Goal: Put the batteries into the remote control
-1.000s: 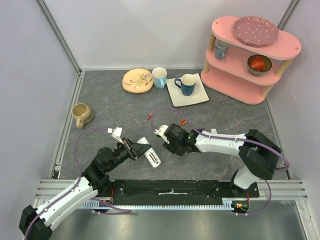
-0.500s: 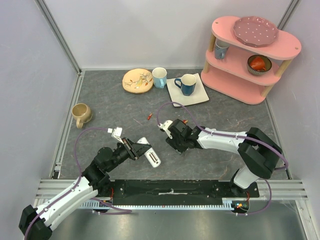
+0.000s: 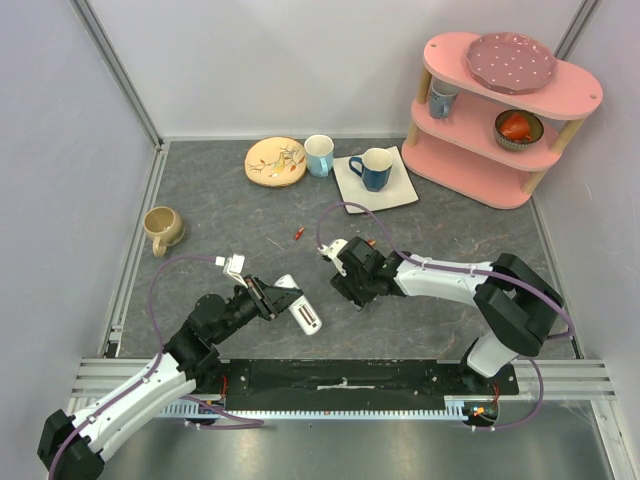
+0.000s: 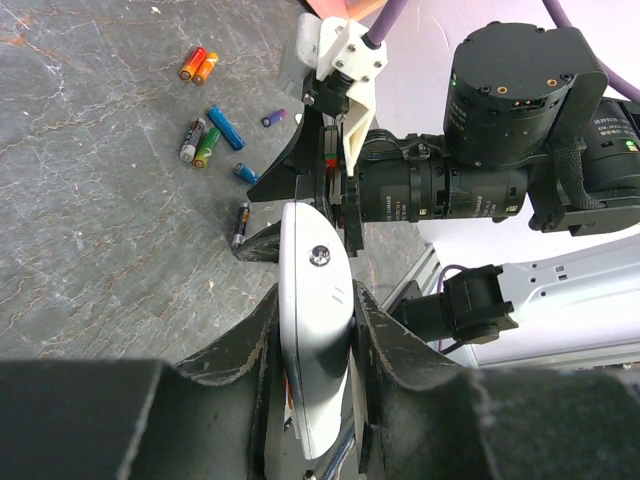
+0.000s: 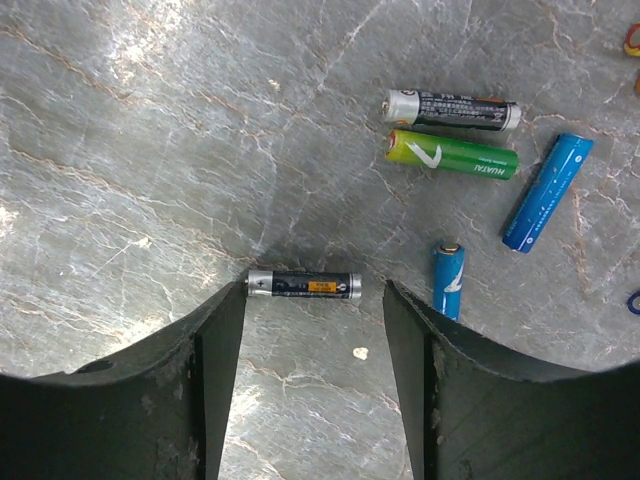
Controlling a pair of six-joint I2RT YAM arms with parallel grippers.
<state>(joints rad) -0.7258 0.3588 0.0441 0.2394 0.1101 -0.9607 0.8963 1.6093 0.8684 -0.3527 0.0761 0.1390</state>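
White plastic fills the left side of the scene: the remote control [image 4: 312,390] is clenched in the left claw [image 4: 318,310], lifted off the table [image 5: 150,120] with its free end pointing toward the other arm. From above, the dark recess on its face shows no coloured cell that I can make out, so I judge that nothing is loaded yet, though the view is too small to be sure.

Further right, the right claw [image 5: 313,312] is down at the table with its jaws released. They straddle 1 dark battery [image 5: 305,285] lying crosswise between the tips, with a gap on its right end and no squeeze on it.

Right of that lie the spares, all loose on the table: a short blue battery [image 5: 449,280], a green battery [image 5: 452,156] just beside a black one [image 5: 452,108], and a longer blue battery [image 5: 547,192].

My reading is that the pick-up is about to happen. Gripping, carrying and seating each cell remain to be done.
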